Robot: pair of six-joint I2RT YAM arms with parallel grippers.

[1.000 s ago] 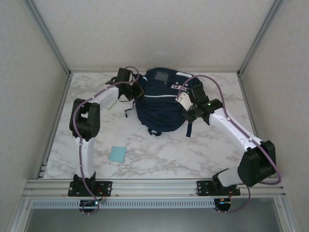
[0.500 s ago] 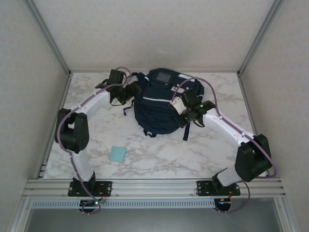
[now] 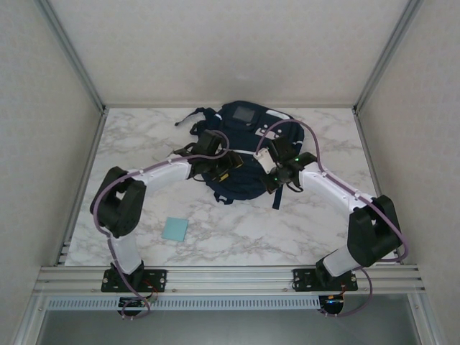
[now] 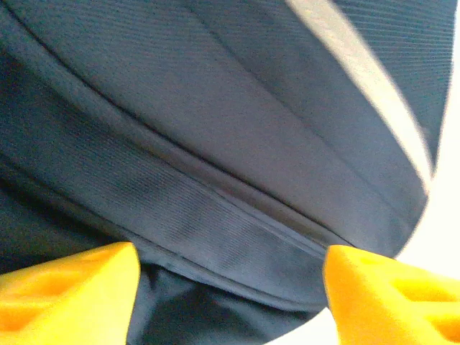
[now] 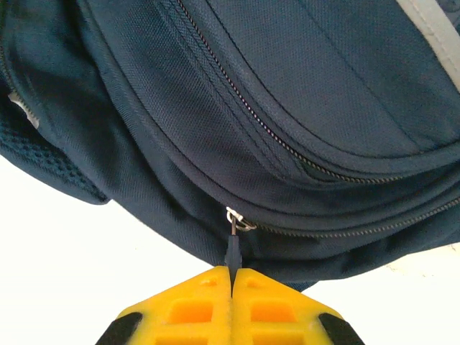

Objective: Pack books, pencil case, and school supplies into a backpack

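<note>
At the backpack's lower edge, right gripper pinches the zipper pull, jaws closed; left gripper gapes empty over the cloth; advise bracing there, drawing along the zip track

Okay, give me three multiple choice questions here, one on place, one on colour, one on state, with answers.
1. Where is the light-blue pad relative to the backpack? A) on top of it B) behind it C) on the table in front of it
2. What colour are the right gripper's fingers? A) yellow B) green C) red
3. The right gripper is: A) wide open B) shut on the zipper pull C) shut on a strap
Answers: 1 C, it lies nearer the arm bases. 2 A, per the wrist view. 3 B, fingers meet on the pull.
</note>
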